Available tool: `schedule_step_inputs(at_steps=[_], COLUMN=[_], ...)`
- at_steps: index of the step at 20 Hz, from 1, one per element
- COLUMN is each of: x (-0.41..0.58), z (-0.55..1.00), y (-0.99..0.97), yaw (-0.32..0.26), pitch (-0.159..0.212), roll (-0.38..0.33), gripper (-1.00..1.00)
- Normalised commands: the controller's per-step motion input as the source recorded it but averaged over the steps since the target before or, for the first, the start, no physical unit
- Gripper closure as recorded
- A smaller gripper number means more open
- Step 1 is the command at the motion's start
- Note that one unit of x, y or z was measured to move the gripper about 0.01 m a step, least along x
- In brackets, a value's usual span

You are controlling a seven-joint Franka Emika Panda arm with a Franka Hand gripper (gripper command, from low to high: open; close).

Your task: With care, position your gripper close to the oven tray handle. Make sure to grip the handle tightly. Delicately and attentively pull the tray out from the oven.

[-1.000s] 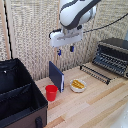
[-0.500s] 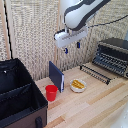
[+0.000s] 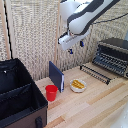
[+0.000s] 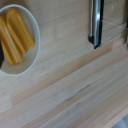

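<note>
Two short dark-blue fingers hang from the gripper (image 3: 75,48), high above the wooden table (image 3: 95,107) and holding nothing; a wide gap shows between them, so it looks open. Below, the tray (image 3: 100,70) sticks out of the oven (image 3: 114,54) at the exterior view's right, its oven tray handle (image 3: 93,74) along the front edge (the wrist view shows the bar's end (image 4: 96,24) over bare wood). Near it sit a dish of yellow food (image 3: 77,85), a red cup (image 3: 51,92), a blue upright board (image 3: 56,75) and a black open case (image 3: 19,97).

Red cup (image 3: 51,92), yellow food in a white dish (image 3: 77,85), black case (image 3: 20,100), pale wooden table (image 3: 100,107).
</note>
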Motion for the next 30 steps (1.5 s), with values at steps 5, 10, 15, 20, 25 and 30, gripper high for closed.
schedule_step_inputs(at_steps=[5, 10, 15, 20, 25, 30], x=[-0.003, -0.016, 0.0, -0.051, -0.085, -0.081], z=[-0.14, -0.15, -0.27, -0.17, -0.22, -0.3], y=[-0.17, -0.18, -0.15, -0.21, -0.44, -0.54], yaw=[0.181, 0.154, 0.143, 0.097, 0.121, 0.124], pitch=[0.0, -0.027, -0.084, -0.049, -0.059, -0.05], roll=[-0.346, -0.348, -0.287, -0.326, -0.279, -0.226], gripper=[-1.0, -1.0, -1.0, -1.0, -1.0, -1.0])
